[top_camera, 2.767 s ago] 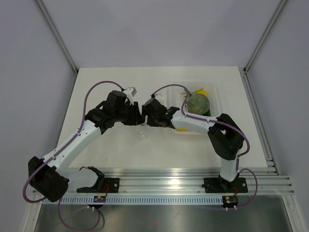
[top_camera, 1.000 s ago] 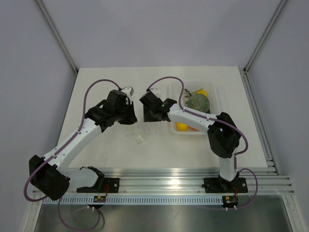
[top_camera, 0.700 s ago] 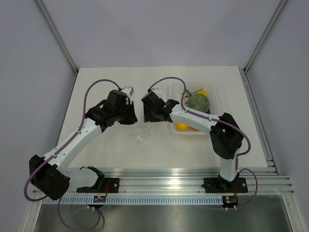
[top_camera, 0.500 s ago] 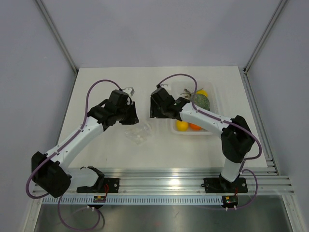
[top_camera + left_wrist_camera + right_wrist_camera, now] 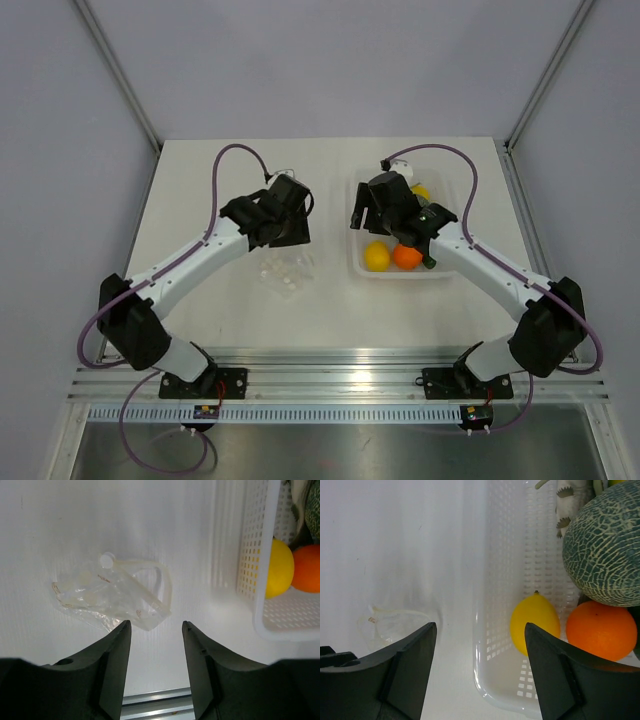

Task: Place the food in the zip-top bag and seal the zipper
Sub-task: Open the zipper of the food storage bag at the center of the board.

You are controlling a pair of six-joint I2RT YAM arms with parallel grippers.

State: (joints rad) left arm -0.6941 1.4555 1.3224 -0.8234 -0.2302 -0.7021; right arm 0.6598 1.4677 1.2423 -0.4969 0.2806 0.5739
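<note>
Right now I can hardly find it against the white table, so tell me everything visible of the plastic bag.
The bag is small, clear and crinkled, lying on the white table, left of the basket and apart from it. A round white piece sits at one edge, a thicker clear strip curves along its basket side, and faint red marks show. No fruit is inside. Only the table touches it; the left fingers hang open above it.
</note>
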